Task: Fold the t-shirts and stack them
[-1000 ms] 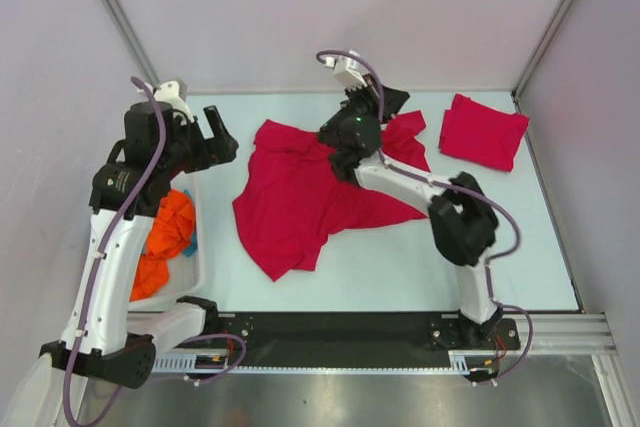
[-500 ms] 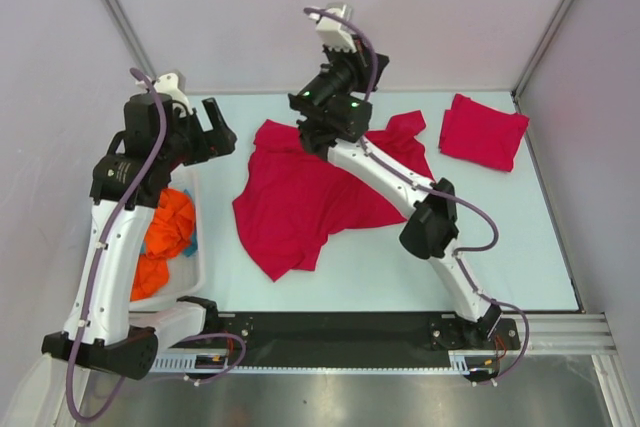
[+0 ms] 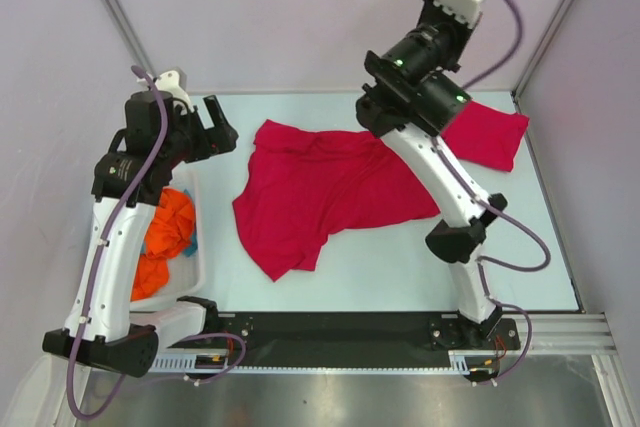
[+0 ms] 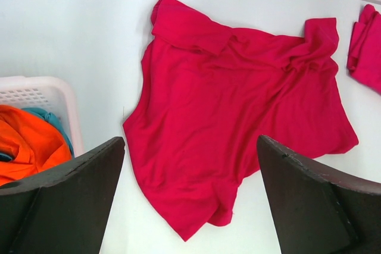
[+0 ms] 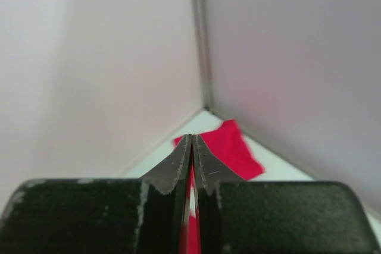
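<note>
The unfolded t-shirt lies rumpled at the middle of the bench, the folded t-shirt far right. Your left fingers gape wide and empty; your right fingers are pressed shut, and they nip no cloth. Smooth the bunched far edge flat before folding.

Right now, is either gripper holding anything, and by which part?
The left gripper is open and empty. The right gripper is shut; red shows between its fingers, but it holds nothing.

left claw agape, right claw closed, raised
</note>
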{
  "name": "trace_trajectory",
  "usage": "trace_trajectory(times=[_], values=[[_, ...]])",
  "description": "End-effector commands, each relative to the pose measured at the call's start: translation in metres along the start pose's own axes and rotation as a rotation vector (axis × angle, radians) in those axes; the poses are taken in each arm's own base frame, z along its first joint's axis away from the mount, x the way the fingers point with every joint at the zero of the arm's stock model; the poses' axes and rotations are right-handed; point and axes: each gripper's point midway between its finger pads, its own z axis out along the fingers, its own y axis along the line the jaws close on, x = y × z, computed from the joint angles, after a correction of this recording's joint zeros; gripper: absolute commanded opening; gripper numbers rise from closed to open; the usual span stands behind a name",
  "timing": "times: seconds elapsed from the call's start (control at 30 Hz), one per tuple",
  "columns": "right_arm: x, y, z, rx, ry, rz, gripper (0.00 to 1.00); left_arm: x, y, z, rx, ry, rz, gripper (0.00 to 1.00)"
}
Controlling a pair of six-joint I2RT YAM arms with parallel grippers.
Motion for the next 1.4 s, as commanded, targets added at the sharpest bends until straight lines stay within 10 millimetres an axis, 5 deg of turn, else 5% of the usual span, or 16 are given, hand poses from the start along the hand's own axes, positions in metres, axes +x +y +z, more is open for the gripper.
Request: trace_trajectory(times=[0.0, 0.07, 0.1, 0.13, 0.2, 0.37, 0.53, 0.67, 0.8, 0.9, 0.97, 1.03, 1.1, 1.13, 1.23, 1.37], values=[[-0.024, -0.021, -0.069, -0.205, 0.255, 0.320, 0.08, -0.024, -0.007, -0.009, 0.030, -0.073, 0.019, 0.98], [-0.063, -0.017, -0.101, -0.326, 0.187, 0.378, 0.08, -0.025, -0.007, -0.009, 0.027, -0.074, 0.025, 0.98], [-0.081, -0.011, -0.145, -0.493, 0.178, 0.398, 0.10, -0.026, -0.005, -0.009, 0.018, -0.076, 0.025, 0.98], [-0.106, -0.024, -0.153, -0.586, 0.177, 0.504, 0.11, -0.027, -0.005, -0.010, 0.018, -0.080, 0.024, 0.98], [-0.123, -0.026, -0.179, -0.747, 0.187, 0.597, 0.13, -0.027, -0.005, -0.010, 0.021, -0.083, 0.024, 0.98], [-0.113, -0.033, -0.220, -0.893, 0.216, 0.483, 0.12, -0.030, -0.006, -0.012, 0.032, -0.094, 0.024, 0.98], [-0.108, -0.060, -0.233, -0.929, 0.248, 0.315, 0.10, -0.030, -0.008, -0.011, 0.039, -0.096, 0.018, 0.98], [-0.085, -0.075, -0.239, -0.926, 0.352, 0.229, 0.09, -0.029, -0.015, -0.009, 0.077, -0.089, 0.002, 0.98], [-0.045, -0.075, -0.275, -1.019, 0.369, 0.037, 0.11, -0.027, -0.017, -0.005, 0.086, -0.086, -0.008, 0.98], [-0.052, -0.092, -0.281, -1.090, 0.439, 0.125, 0.11, -0.024, -0.015, -0.004, 0.082, -0.077, -0.002, 0.98], [-0.059, -0.108, -0.265, -1.123, 0.485, 0.180, 0.11, -0.024, -0.015, -0.005, 0.082, -0.081, -0.001, 0.98], [-0.050, -0.118, -0.280, -1.183, 0.519, 0.199, 0.12, -0.026, -0.015, -0.005, 0.080, -0.085, 0.002, 0.98], [-0.057, -0.136, -0.267, -1.242, 0.638, 0.318, 0.13, -0.027, -0.015, -0.006, 0.078, -0.087, 0.003, 0.98], [-0.052, -0.145, -0.283, -1.318, 0.650, 0.294, 0.13, -0.028, -0.015, -0.006, 0.076, -0.088, 0.003, 0.98], [-0.049, -0.152, -0.278, -1.361, 0.675, 0.294, 0.14, -0.029, -0.016, -0.004, 0.078, -0.084, -0.001, 0.98], [-0.054, -0.172, -0.305, -1.525, 0.723, 0.260, 0.15, -0.032, -0.014, -0.006, 0.063, -0.089, 0.005, 0.98]])
